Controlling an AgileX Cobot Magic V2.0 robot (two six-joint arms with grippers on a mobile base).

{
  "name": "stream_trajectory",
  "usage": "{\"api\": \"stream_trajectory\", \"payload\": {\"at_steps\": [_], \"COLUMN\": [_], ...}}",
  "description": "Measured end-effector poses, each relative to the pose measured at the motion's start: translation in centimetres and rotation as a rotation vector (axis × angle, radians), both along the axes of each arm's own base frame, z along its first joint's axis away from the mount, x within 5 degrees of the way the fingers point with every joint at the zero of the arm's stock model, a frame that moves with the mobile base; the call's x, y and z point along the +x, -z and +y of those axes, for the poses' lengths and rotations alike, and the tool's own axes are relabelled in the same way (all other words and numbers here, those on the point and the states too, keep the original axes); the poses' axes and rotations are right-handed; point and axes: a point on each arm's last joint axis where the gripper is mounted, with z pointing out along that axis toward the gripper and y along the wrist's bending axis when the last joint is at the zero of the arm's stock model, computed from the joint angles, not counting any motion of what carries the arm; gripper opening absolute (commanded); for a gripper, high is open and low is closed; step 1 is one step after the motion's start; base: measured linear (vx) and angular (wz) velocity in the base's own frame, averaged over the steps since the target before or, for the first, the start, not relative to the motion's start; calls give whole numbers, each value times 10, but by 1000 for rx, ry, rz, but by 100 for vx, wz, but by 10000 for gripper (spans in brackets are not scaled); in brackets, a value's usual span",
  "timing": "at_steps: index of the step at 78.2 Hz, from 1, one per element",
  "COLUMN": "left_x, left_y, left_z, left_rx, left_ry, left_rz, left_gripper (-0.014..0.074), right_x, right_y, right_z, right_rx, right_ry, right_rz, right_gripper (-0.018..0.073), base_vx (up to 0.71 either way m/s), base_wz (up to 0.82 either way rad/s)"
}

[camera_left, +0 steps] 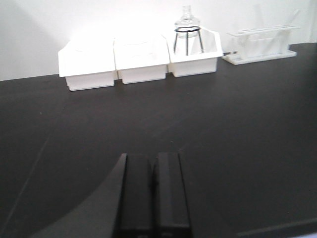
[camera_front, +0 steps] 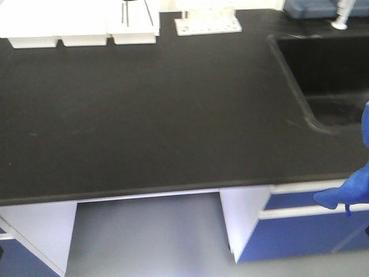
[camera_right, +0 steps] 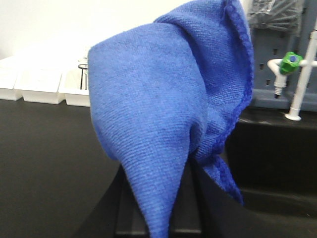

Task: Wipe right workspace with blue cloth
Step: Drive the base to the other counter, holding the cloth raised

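The blue cloth hangs bunched from my right gripper, whose dark fingers are shut on its narrow end; it fills most of the right wrist view. In the front view the cloth dangles at the far right edge, in front of the counter's rim, and the gripper itself is outside that frame. My left gripper is shut with nothing in it, held over the black counter. The right workspace is out of view; the black counter with the sink shows.
A sink basin is sunk into the counter's right end, with a white tap behind it. White bins, a glass flask on a stand and a tube rack line the back. Blue-fronted cabinets stand below.
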Motion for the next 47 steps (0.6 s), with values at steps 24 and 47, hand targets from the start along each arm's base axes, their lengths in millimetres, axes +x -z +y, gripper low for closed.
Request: {"api": "stream_trajectory", "payload": {"at_steps": [24,47], "left_x": [0,0], "left_y": [0,0], "left_z": [0,0], "left_rx": [0,0], "left_ry": [0,0], "left_rz": [0,0], "left_gripper": [-6,-6], "right_x": [0,0], "right_y": [0,0], "right_z": [0,0], "right_rx": [0,0], "right_ry": [0,0], "right_rz": [0,0], "right_gripper": [-8,-8], "base_vx": [-29,-31], "base_wz": [-39,-56]}}
